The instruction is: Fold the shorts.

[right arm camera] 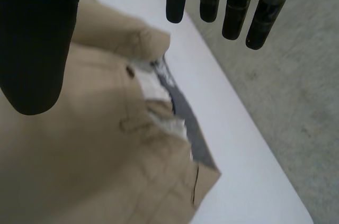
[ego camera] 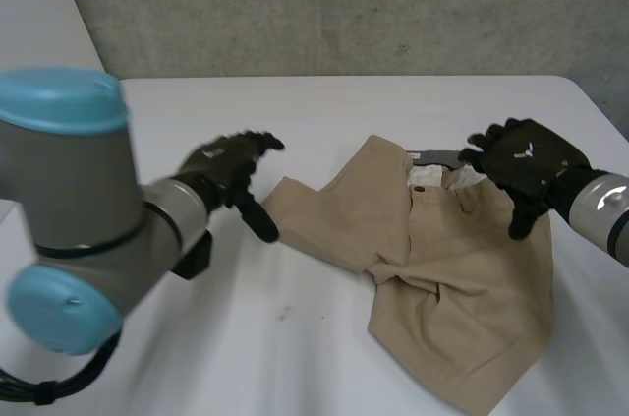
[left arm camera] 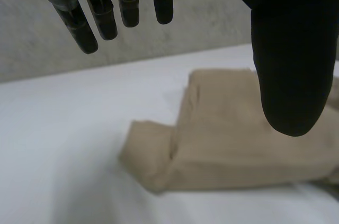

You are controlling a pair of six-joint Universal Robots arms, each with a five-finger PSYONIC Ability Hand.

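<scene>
Nearest your head camera looms the left arm's grey joint with light-blue caps (ego camera: 69, 209). Beyond it, the beige cotton shorts (ego camera: 452, 268) lie right of centre. Their waistband is toward the wall and gapes to show pale lining. One leg runs toward you, and the other splays sideways with its end rumpled. No leg is laid over the other yet, so you likely have nearly the whole fold left to do.

Your black left hand (ego camera: 231, 165) hovers just beside that sideways leg, fingers straight and spread, holding nothing. Your black right hand (ego camera: 526, 165) hangs over the waistband's far end, fingers equally wide and empty.

Behind everything stands a grey concrete wall (ego camera: 344, 3). The smooth white table (ego camera: 246, 337) carries nothing but the shorts.
</scene>
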